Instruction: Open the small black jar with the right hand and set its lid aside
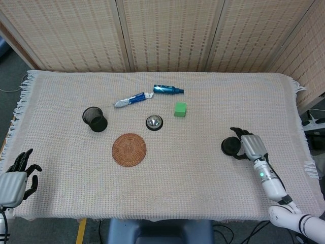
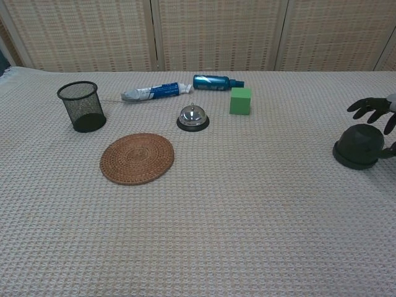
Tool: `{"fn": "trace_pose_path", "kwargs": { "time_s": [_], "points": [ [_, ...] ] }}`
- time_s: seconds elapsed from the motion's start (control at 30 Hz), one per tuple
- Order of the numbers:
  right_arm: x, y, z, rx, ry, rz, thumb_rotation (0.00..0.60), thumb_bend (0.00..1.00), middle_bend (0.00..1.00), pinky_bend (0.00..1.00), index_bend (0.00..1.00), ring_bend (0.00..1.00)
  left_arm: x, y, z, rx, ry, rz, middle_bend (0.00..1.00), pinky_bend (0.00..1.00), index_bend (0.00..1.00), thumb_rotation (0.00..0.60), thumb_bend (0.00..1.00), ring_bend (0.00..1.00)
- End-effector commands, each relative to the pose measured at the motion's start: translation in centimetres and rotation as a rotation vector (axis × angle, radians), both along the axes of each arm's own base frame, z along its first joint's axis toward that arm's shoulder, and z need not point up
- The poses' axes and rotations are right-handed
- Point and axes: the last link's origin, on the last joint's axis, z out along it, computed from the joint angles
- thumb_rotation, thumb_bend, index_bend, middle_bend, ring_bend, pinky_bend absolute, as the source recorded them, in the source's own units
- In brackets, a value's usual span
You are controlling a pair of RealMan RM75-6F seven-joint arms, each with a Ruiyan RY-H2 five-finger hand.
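The small black jar point(image 1: 231, 147) point(image 2: 359, 146) stands with its domed lid on at the right side of the table. My right hand point(image 1: 250, 145) point(image 2: 377, 110) hovers just behind and to the right of it, fingers spread above the lid and holding nothing; one finger curls beside the jar's right side. My left hand point(image 1: 15, 175) hovers open above the table's front left corner, far from the jar, and shows only in the head view.
A black mesh cup point(image 1: 95, 119), a woven round coaster point(image 1: 129, 149), a silver call bell point(image 1: 154, 122), a green cube point(image 1: 180, 109), a toothpaste tube point(image 1: 132, 99) and a blue tube point(image 1: 168, 90) lie left of the jar. The table's right edge point(image 1: 304, 147) is well away from the jar.
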Motion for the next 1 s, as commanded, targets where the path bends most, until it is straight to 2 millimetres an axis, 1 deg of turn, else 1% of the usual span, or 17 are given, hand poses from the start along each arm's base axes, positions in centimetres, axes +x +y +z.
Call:
{"fn": "trace_pose_path", "kwargs": {
  "time_s": [0.03,0.2,0.27,0.37,0.5,0.6,0.67,0.77,0.87,1.0],
  "points": [
    [0.1,-0.1,-0.1,-0.010,-0.005,0.007,0.600,0.16,0.26,0.45,0.24,0.30,0.0,0.0,0.0,-0.001,0.000,0.000,0.00,0.33,0.43,0.600,0.63,0.00],
    [0.5,-0.2,0.1,-0.059,-0.018,0.042,0.600,0.17,0.39,0.62,0.44,0.47,0.0,0.0,0.0,-0.002,0.000,0.000,0.00,0.33,0.43,0.600,0.62,0.00],
    [0.6,-0.2,0.2,-0.085,-0.026,0.058,0.600,0.18,0.44,0.67,0.50,0.53,0.0,0.0,0.0,-0.002,0.001,0.000,0.00,0.33,0.43,0.600,0.63,0.00],
    [0.7,-0.2,0.4,-0.116,-0.032,0.084,0.600,0.20,0.47,0.71,0.55,0.56,0.0,0.0,0.0,-0.004,0.000,0.000,0.00,0.33,0.43,0.600,0.63,0.00],
    [1.1,0.0,0.7,-0.144,-0.060,0.117,0.600,0.20,0.47,0.72,0.56,0.57,0.0,0.0,-0.1,-0.005,0.001,0.000,0.00,0.33,0.43,0.600,0.63,0.00],
    [1.6,0.7,1.3,-0.156,-0.094,0.148,0.600,0.20,0.47,0.72,0.56,0.57,0.0,0.0,-0.1,-0.004,0.001,0.001,0.00,0.33,0.43,0.600,0.63,0.00],
    [1.6,1.6,1.9,-0.150,-0.096,0.156,0.600,0.20,0.48,0.72,0.56,0.58,0.0,0.0,0.0,-0.002,-0.002,0.001,0.00,0.33,0.43,0.600,0.63,0.00],
    [1.1,3.2,2.8,-0.123,-0.050,0.139,0.600,0.20,0.48,0.72,0.56,0.58,0.0,0.0,0.1,0.001,-0.004,0.001,0.00,0.33,0.43,0.600,0.63,0.00],
    [0.2,4.9,3.6,-0.097,0.031,0.109,0.600,0.20,0.48,0.73,0.56,0.58,0.1,0.0,0.0,-0.001,-0.008,0.001,0.00,0.33,0.43,0.600,0.63,0.00],
    [-0.8,6.9,4.0,-0.052,0.112,0.068,0.600,0.20,0.48,0.72,0.56,0.58,0.1,0.0,0.0,-0.003,-0.008,-0.003,0.00,0.33,0.43,0.600,0.63,0.00]
  ]
}}
